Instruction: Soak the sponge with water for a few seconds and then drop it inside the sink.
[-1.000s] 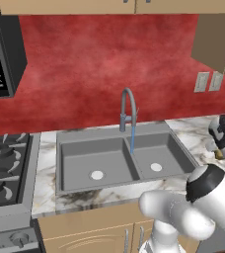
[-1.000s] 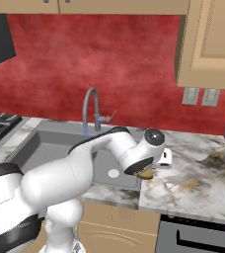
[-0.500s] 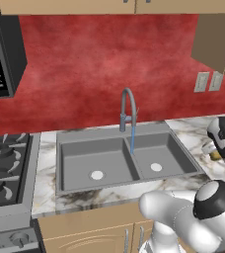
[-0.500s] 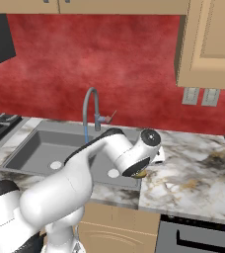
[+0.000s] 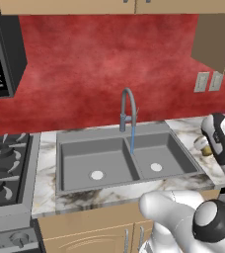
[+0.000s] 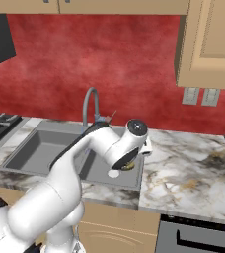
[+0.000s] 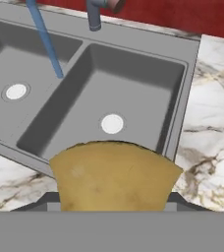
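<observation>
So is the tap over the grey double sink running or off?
Running: a thin light-blue water stream falls from the grey arched metal faucet onto the centre divider of the grey double-basin sink.

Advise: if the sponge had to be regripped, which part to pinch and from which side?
Pinch the sponge across its two flat side faces, as the gripper does now, coming from above. It is a small block with a wide flat top, so opposed faces suit the pads; it hangs free near the sink's right rim.
</observation>
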